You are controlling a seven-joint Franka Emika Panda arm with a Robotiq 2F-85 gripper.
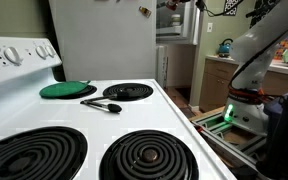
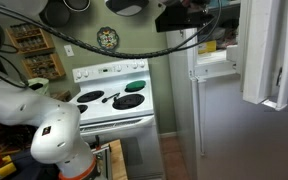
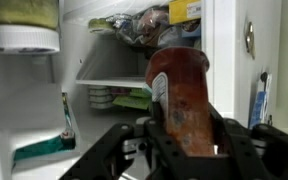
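Observation:
In the wrist view my gripper (image 3: 184, 150) is shut on a jar of reddish-brown sauce (image 3: 179, 95) with a dark lid, held upright between the black fingers. It is in front of an open fridge whose shelves (image 3: 114, 82) hold bagged food and flat packets. In an exterior view the gripper (image 2: 184, 17) is high up by the fridge door (image 2: 274, 50). The arm's white base (image 2: 44, 125) stands at lower left.
A white stove (image 1: 94, 120) with coil burners carries a green lid (image 1: 67, 90) and a black utensil (image 1: 102, 104). The stove also shows in an exterior view (image 2: 114, 100). A white tub (image 3: 22, 38) sits on an upper fridge shelf. The arm (image 1: 259, 60) stands beside a counter.

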